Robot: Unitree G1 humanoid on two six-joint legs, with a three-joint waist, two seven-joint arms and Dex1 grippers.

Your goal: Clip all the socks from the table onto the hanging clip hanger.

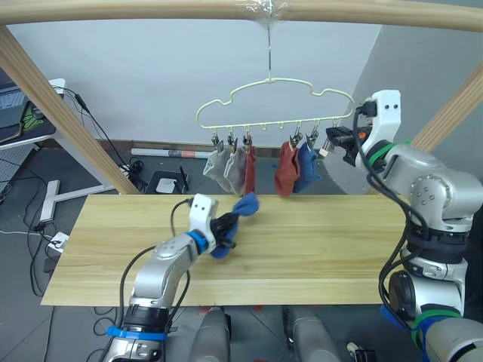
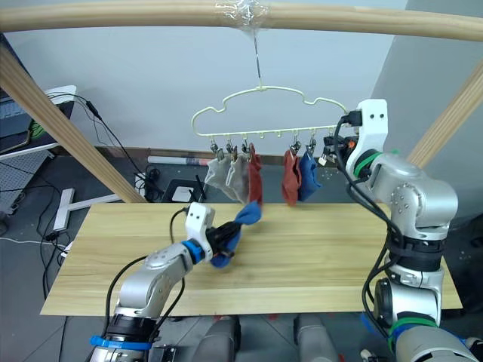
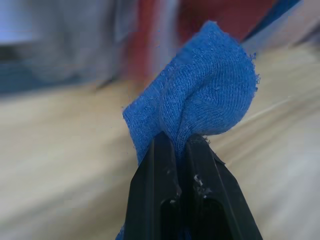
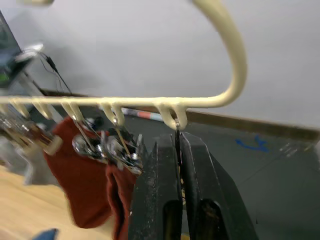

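Socks fill five clips on the clip hanger [image 1: 275, 102]: two grey, two rust-red, one blue sock [image 1: 306, 167]. We hold the last blue sock [image 1: 243, 206] pinched tight in our left pincer [image 1: 226, 225], lifted just above the desk [image 1: 317, 249]. Our right pincer [image 1: 337, 141] squeezes the end clip [image 4: 176, 131], readying the final hanging.

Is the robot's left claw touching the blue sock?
Touching. The left wrist view shows the left claw pinching a fold of the blue sock between its fingers.

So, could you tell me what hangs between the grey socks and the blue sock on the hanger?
Two rust-red socks, seen in both eye views.
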